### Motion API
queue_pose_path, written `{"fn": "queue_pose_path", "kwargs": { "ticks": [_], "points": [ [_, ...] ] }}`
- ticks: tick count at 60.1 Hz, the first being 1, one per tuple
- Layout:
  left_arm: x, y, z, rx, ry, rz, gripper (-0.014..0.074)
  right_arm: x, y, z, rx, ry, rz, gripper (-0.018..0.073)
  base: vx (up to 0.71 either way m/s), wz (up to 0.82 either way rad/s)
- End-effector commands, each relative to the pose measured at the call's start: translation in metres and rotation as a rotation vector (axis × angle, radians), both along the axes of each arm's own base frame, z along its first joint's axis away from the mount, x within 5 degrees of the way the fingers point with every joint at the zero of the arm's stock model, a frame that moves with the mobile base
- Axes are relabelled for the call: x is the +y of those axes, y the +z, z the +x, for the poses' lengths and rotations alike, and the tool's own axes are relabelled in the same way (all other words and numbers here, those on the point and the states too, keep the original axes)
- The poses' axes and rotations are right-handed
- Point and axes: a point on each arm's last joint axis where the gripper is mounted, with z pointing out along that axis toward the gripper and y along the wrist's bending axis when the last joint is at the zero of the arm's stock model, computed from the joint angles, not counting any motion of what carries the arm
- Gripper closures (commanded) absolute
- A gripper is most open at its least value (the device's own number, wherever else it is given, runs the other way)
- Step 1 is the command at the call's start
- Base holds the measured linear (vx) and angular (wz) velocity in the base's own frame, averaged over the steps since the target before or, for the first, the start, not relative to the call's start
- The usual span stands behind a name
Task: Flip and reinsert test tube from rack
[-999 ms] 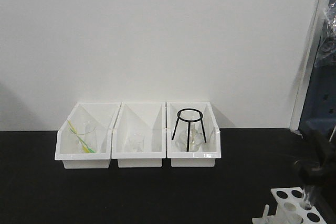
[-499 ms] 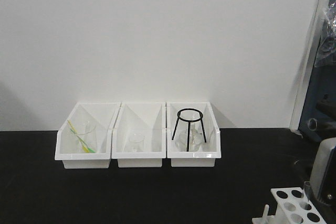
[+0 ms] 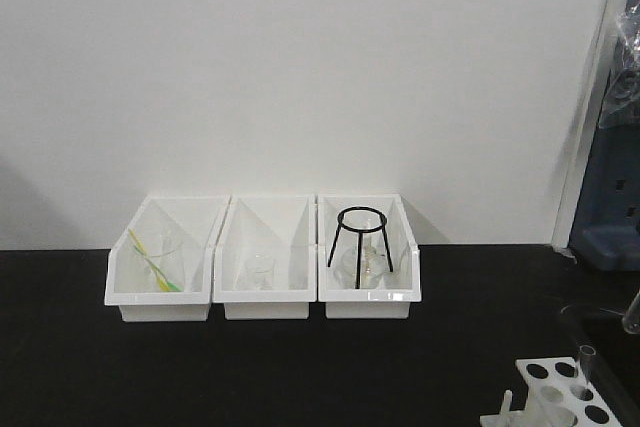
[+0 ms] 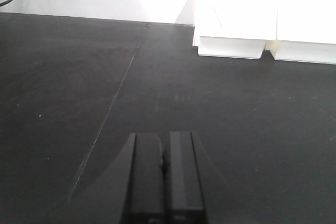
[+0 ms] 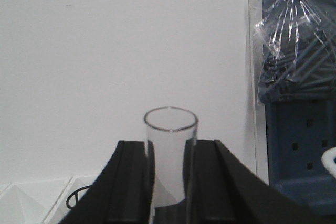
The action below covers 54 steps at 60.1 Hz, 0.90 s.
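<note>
The right pincer (image 5: 169, 153) pinched the test tube (image 5: 170, 171), mouth upward; the left pincer (image 4: 164, 148) was pressed together over the worktop (image 4: 63, 77).

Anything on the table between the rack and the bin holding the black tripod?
No, the front-facing view shows only bare black table between the rack and that bin.

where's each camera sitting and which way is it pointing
Front: faces the wall across the table, seeing the bins, tripod and rack corner; no arm clearly shows.
Left wrist: behind the shut left gripper, low over the table, facing the bins.
Right wrist: behind the right gripper, shut on the upright tube, facing the wall.
Shared: all three show the bins; front and right wrist show the tripod.
</note>
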Motion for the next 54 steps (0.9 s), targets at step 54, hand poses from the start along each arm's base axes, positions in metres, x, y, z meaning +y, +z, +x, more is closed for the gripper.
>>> {"fn": "queue_pose_path", "kwargs": {
  "ticks": [54],
  "points": [
    [-0.001,0.007,0.001,-0.089,-0.008,0.006,0.0603,0.005,-0.106,0.011,-0.112,0.044,-0.098,0.0568,0.0,0.0]
  ]
}}
